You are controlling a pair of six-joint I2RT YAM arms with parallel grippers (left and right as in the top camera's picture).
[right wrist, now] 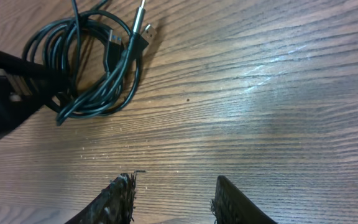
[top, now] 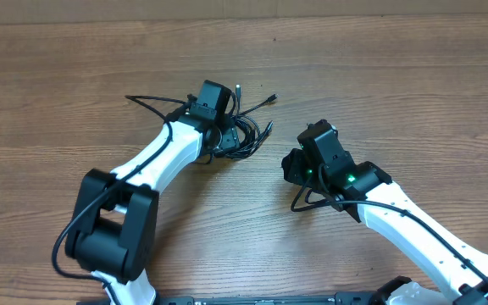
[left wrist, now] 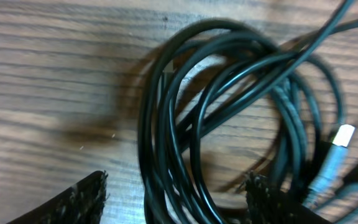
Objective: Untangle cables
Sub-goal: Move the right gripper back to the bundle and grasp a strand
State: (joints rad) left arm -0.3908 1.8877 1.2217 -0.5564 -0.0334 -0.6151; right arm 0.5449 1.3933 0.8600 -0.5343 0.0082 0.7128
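Your left gripper [left wrist: 173, 205] hangs over the cables [top: 242, 134], which lie just above the middle of the overhead frame on the wooden table [top: 58, 85]. Its jaws are wide apart. One finger is clear of the coil on the left and the other is at the coil's right edge, so they straddle the loops and clamp nothing.

Expect the cords to be light, limp and a little slick; pull one and the rest will likely drag along. Take a single strand where it leaves the bunch, such as the one trailing toward the upper right, or an end near the pale plug [left wrist: 344, 135] at the right of the left wrist view.

The cords look thin, black and glossy, wound in overlapping rings with several ends fanning up and to the right. Your right gripper [right wrist: 176, 200] sits to the right of the bundle and apart from it. It is partly open over bare wood and holds nothing.
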